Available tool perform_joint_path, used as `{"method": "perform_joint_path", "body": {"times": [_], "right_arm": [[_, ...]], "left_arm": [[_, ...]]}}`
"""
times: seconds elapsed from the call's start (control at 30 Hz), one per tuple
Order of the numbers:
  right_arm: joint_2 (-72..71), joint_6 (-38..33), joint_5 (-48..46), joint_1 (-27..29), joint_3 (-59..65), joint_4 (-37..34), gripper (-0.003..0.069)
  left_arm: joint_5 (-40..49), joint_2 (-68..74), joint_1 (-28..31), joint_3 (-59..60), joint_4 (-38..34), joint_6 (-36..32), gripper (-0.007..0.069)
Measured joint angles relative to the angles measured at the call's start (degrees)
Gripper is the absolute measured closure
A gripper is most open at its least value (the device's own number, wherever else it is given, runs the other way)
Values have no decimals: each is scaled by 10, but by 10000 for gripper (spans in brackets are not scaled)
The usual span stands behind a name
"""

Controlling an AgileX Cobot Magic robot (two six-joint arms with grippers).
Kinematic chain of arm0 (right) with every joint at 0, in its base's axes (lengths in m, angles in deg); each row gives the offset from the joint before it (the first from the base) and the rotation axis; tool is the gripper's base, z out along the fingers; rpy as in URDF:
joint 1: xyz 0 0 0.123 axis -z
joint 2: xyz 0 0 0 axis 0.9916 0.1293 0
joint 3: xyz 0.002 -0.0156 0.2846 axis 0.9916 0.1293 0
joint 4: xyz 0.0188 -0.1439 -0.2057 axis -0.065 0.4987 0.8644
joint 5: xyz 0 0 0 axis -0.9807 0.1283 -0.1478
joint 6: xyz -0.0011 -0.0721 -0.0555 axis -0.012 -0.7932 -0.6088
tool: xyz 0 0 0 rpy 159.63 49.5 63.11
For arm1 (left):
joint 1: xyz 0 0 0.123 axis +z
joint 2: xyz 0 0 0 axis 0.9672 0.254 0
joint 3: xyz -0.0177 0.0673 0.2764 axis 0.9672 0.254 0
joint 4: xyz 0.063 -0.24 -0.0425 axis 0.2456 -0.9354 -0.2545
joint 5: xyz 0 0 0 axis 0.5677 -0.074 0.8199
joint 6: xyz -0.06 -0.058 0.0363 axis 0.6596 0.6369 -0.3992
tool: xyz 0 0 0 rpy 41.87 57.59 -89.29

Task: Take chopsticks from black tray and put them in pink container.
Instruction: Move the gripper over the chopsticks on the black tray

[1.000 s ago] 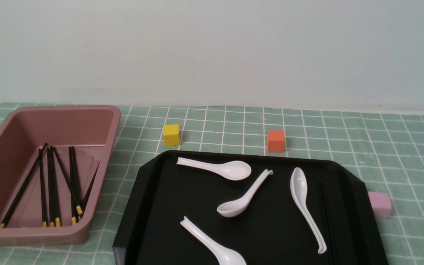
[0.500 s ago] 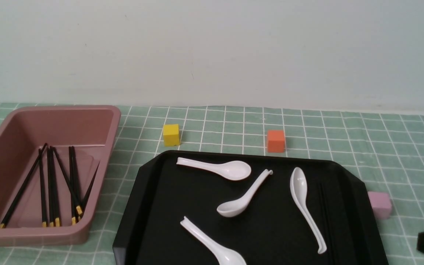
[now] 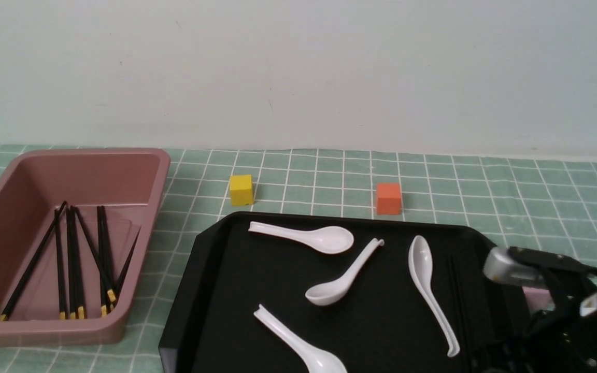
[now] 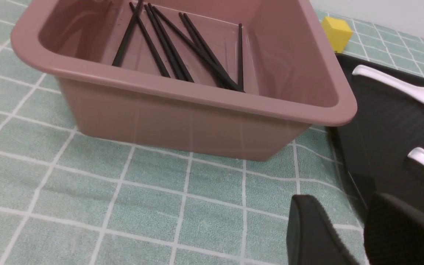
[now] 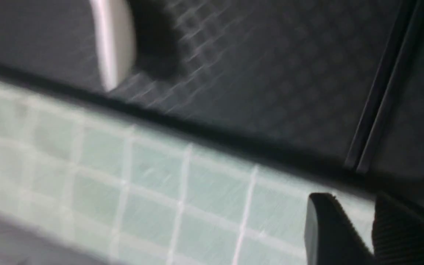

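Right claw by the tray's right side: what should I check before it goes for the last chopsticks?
1. Chopsticks left on the tray: ok, one pair near its right rim.
2. Right claw empty and open: ok.
3. Claw above the pair: not ok, tips over the cloth outside the rim.
4. Nearest spoon clear of the pair: cannot tell, handle end very close.
5. Bin has room: ok.
6. Left claw out of the way: ok, by the bin.

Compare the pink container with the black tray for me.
The pink container is deep and tall-walled; the black tray is flat, low-rimmed and wider. The container holds only black chopsticks; the tray carries mostly white spoons. Both are rectangular and rest on the green checked cloth.
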Motion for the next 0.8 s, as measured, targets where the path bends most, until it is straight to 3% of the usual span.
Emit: {"method": "perform_joint_path", "body": {"times": [0.13, 0.3, 0.8], "right_arm": [[85, 169, 4, -48, -52, 137, 399], [151, 286, 15, -73, -86, 221, 377], [218, 303, 23, -76, -104, 223, 384]], "left_arm": [[0, 0, 0, 0, 0, 0, 386], [0, 0, 0, 0, 0, 0, 386], [0, 0, 0, 0, 0, 0, 386]]}}
